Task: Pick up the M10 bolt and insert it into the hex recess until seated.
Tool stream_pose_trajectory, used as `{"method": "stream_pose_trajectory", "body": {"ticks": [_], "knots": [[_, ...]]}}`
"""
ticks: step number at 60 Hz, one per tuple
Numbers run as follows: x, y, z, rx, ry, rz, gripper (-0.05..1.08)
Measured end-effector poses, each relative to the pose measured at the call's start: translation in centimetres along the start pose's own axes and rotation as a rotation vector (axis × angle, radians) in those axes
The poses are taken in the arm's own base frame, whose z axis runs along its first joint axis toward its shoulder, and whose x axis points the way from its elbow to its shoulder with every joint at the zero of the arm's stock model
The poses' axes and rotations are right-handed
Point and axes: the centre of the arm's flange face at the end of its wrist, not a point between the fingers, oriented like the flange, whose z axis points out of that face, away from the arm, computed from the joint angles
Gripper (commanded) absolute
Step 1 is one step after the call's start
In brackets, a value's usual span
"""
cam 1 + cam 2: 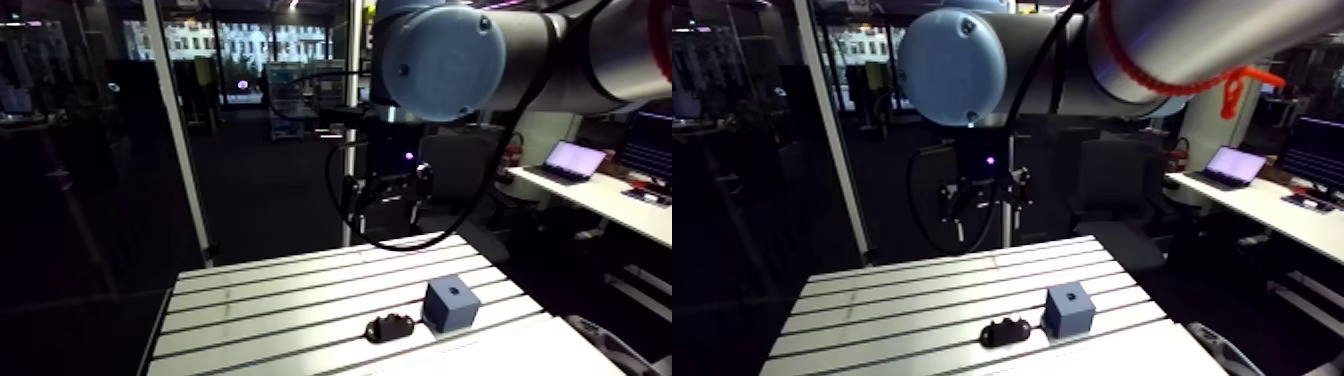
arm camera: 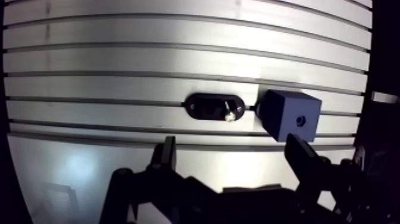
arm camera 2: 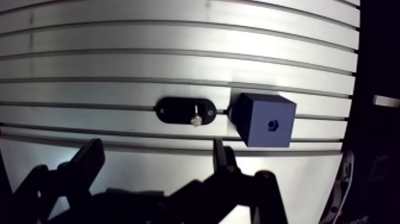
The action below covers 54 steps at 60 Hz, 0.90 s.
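Note:
A small silver M10 bolt (image 2: 229,113) stands in a black oval holder (image 2: 214,107) on the slotted table (image 2: 119,53). Right beside the holder sits a blue cube (image 2: 290,114) with a hex recess (image 3: 271,124) in its upper face. My gripper (image 2: 232,146) hangs high above the table, open, with nothing between its fingers (image 2: 168,149). In the wrist view the holder and cube lie ahead of the fingers. In the arm view the gripper (image 1: 385,200) hovers over the table's far edge, well above the cube (image 1: 450,303) and holder (image 1: 389,326).
The cube sits close to the table's side edge, with a dark drop beyond it. An upright metal post (image 1: 180,130) rises behind the table's far corner. The slots run along the table on both sides of the holder.

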Motion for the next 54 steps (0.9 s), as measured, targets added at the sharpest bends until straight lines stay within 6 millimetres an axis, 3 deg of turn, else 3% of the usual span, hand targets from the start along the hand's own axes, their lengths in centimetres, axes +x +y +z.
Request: {"method": "stream_pose_trajectory", "body": {"ticks": [54], "knots": [[-1.9,2.0,9.4,0.036,-0.034,0.122,0.01]]}}
